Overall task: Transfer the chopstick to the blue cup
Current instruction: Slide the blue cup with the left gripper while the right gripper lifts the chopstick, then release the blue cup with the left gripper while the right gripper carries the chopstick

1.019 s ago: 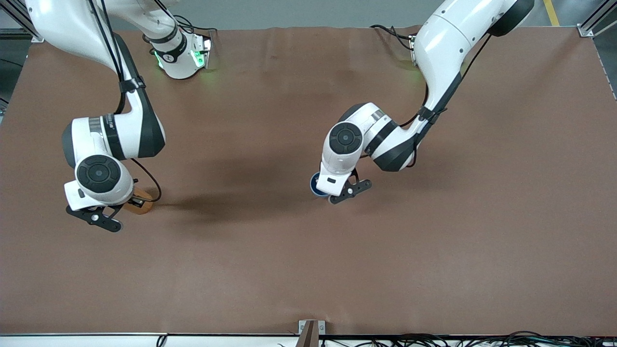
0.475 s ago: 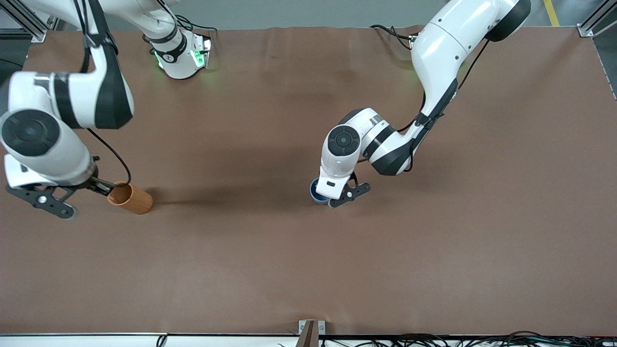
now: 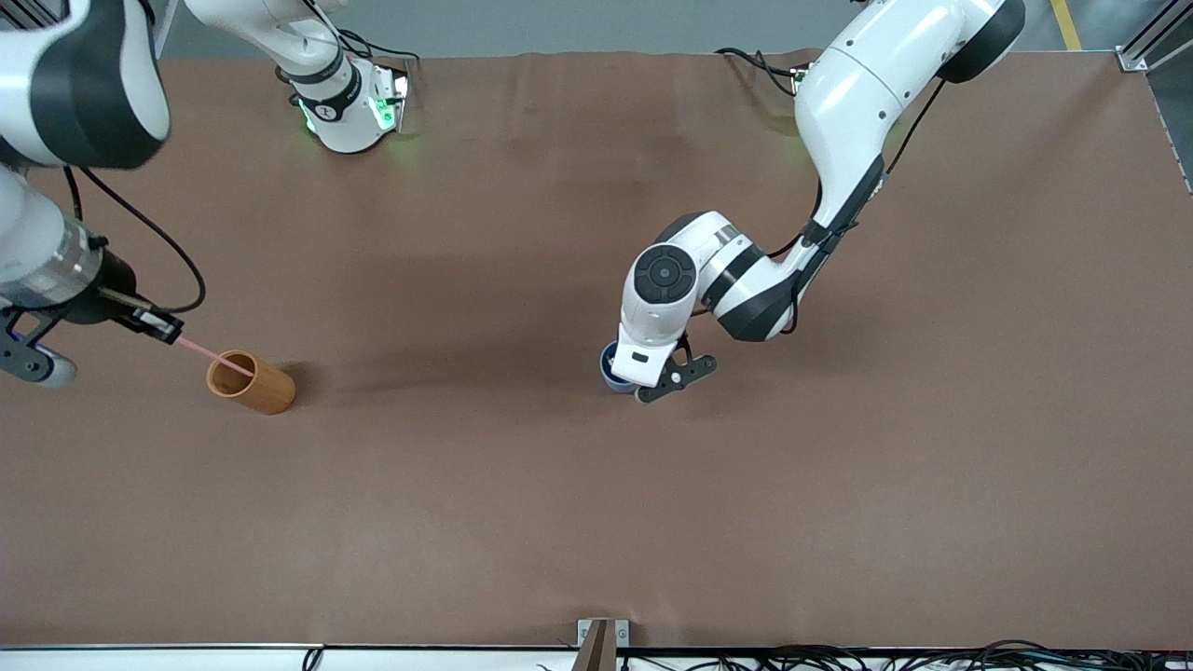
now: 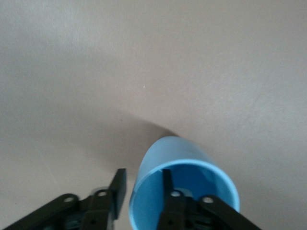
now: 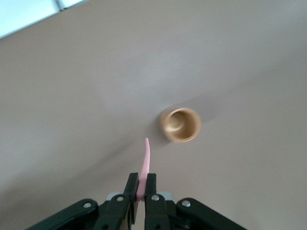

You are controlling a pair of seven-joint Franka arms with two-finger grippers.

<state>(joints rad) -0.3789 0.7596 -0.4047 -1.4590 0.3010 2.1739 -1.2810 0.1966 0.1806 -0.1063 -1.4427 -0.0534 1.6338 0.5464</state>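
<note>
My right gripper (image 3: pixel 172 333) is shut on one end of the thin pale pink chopstick (image 3: pixel 210 355) and holds it in the air, slanting down toward the mouth of the orange-brown wooden holder (image 3: pixel 250 382). In the right wrist view the chopstick (image 5: pixel 146 155) sticks out from between the shut fingers of the right gripper (image 5: pixel 142 178), and the holder (image 5: pixel 181 124) stands below, apart from its tip. My left gripper (image 3: pixel 626 375) is low at the blue cup (image 3: pixel 610 370). In the left wrist view the left gripper (image 4: pixel 143 175) is open and straddles the wall of the cup (image 4: pixel 168 148), one finger inside and one outside.
The brown mat (image 3: pixel 596 522) covers the table. The wooden holder stands upright near the right arm's end of the table. A metal bracket (image 3: pixel 601 634) sits at the table edge nearest the front camera.
My right arm has risen and swung toward its end of the table, drawing the pink chopstick up out of the wooden holder. My left gripper has stayed at the blue cup.
</note>
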